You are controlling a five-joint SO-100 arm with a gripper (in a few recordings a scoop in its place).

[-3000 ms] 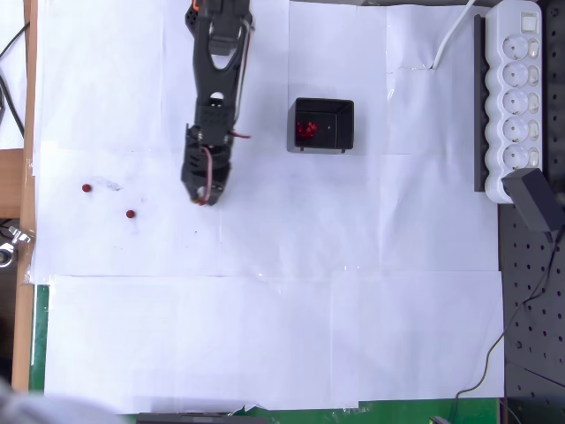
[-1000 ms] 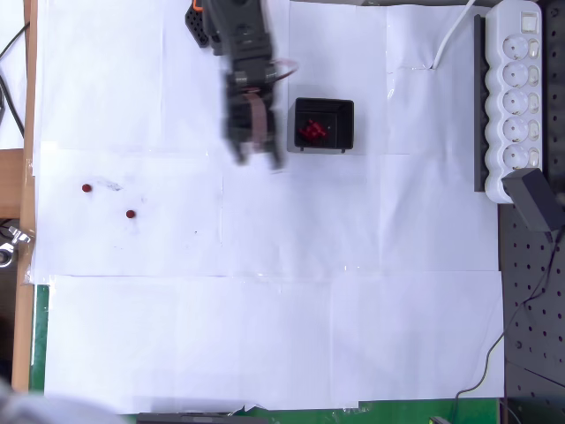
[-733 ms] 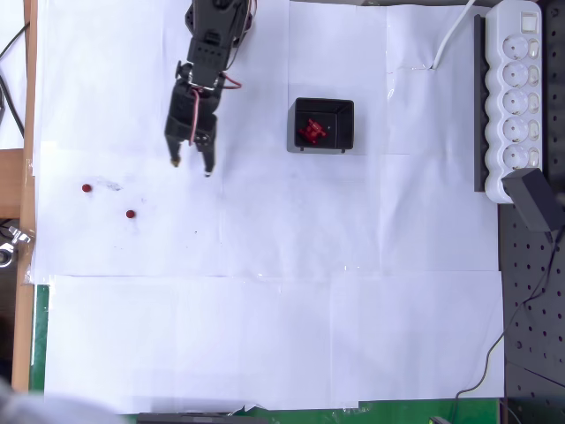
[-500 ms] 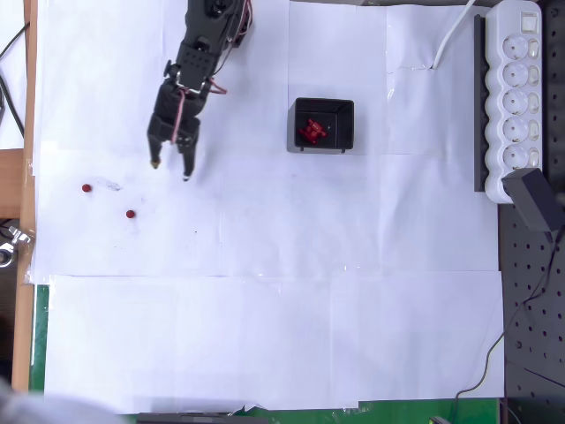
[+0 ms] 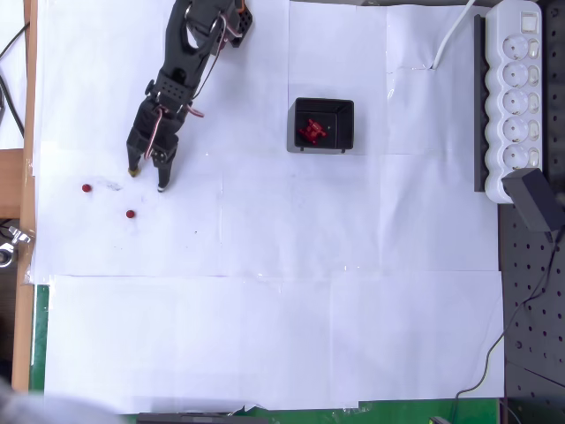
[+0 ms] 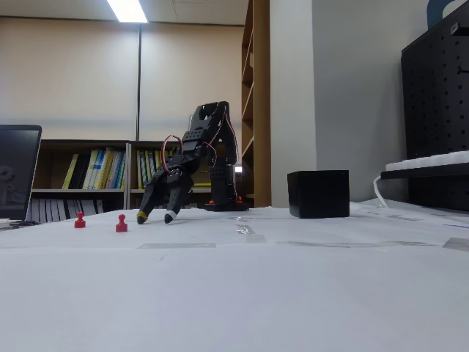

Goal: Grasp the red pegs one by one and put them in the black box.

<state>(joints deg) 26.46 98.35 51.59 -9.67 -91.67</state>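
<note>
red pegs: two loose on the white paper at overhead left [image 5: 86, 187] [image 5: 130, 214], a red cluster inside the black box [image 5: 324, 125] | gripper [image 5: 146, 179]: fingers apart, empty, tips low above the paper just up-right of the loose pegs | counter [image 5: 291, 336]: paper-covered, power strip [image 5: 519, 93] at right edge

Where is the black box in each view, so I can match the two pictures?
Overhead view: the black box sits upper centre, right of the arm, with red pegs inside.
Fixed view: the black box stands right of centre, on the table.
Shared landmark: the gripper, open, its fingers pointing down near two loose pegs.
</note>
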